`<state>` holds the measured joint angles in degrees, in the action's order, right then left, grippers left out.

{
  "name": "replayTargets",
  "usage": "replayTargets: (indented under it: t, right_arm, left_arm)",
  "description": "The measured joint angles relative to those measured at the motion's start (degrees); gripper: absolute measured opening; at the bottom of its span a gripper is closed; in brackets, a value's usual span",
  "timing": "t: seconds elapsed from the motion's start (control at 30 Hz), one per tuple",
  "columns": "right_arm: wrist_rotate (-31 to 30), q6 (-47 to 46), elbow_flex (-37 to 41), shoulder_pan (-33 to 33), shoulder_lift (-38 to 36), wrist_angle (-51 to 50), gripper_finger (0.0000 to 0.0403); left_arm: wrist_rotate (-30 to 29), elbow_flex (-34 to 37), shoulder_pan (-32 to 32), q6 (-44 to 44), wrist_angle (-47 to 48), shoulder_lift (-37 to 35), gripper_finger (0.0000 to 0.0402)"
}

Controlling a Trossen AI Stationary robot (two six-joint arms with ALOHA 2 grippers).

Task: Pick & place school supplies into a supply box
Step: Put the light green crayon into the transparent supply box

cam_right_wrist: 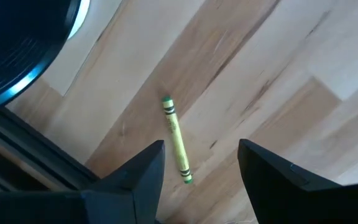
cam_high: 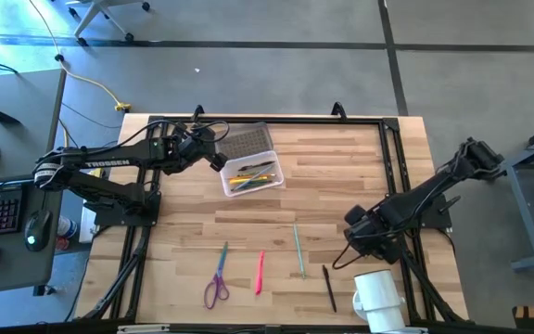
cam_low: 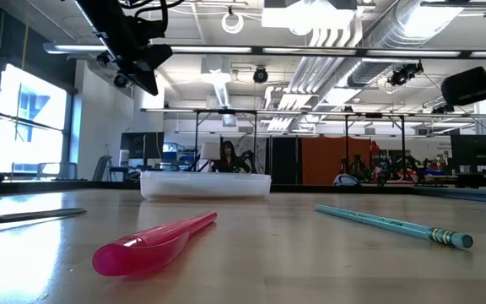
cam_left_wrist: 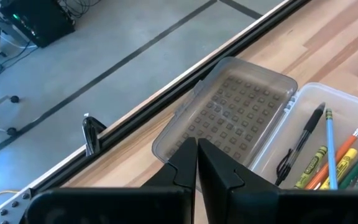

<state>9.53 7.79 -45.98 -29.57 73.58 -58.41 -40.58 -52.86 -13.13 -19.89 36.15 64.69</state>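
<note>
The clear supply box (cam_high: 251,176) (cam_low: 205,184) sits at the table's far middle and holds several pens, pencils and crayons (cam_left_wrist: 328,158). My left gripper (cam_high: 217,154) (cam_left_wrist: 196,163) hovers shut and empty above the box's far left corner. On the near part of the table lie purple-handled scissors (cam_high: 216,278), a pink pen (cam_high: 260,272) (cam_low: 154,245), a teal pencil (cam_high: 298,249) (cam_low: 395,226) and a black pen (cam_high: 328,288). My right gripper (cam_high: 355,237) (cam_right_wrist: 201,155) is open, pointing down over a yellow-green crayon (cam_right_wrist: 177,140) that lies flat on the wood between its fingers, untouched.
A flat grey textured rectangle (cam_high: 246,141) (cam_left_wrist: 238,112) lies against the box's far side. A white mug (cam_high: 378,299) stands at the near right corner, close to my right gripper. A black frame rail (cam_high: 267,120) runs along the table's edges. Bare wood lies in the middle.
</note>
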Motion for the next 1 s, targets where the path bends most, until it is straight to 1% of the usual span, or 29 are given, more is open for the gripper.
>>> replayTargets:
  t: [0.4,0.6,0.7,0.77,0.9,1.0]
  right_arm:
    - [0.26,0.17,0.02,-1.53,11.98,0.02,0.0188]
    - [0.59,-0.08,0.02,-3.55,13.36,0.31,0.0188]
    - [0.77,-1.93,0.89,-4.45,13.36,4.59,0.0188]
    - [0.16,-3.05,1.8,-4.84,13.5,7.23,0.0188]
    - [-1.47,-3.81,1.79,-4.99,15.2,7.04,0.0188]
    - [0.38,-2.87,1.54,-4.97,17.46,7.11,0.0188]
  left_arm:
    - [0.0,0.0,0.0,0.14,0.01,0.02,0.005]
    - [0.0,0.0,0.0,0.14,0.01,0.02,0.005]
    - [0.0,0.0,0.0,0.14,0.01,0.02,0.005]
    - [0.0,0.0,0.0,0.14,0.01,0.02,0.005]
    - [0.0,0.0,0.0,0.14,0.01,0.02,0.005]
    - [0.0,0.0,0.0,0.14,0.03,0.02,0.005]
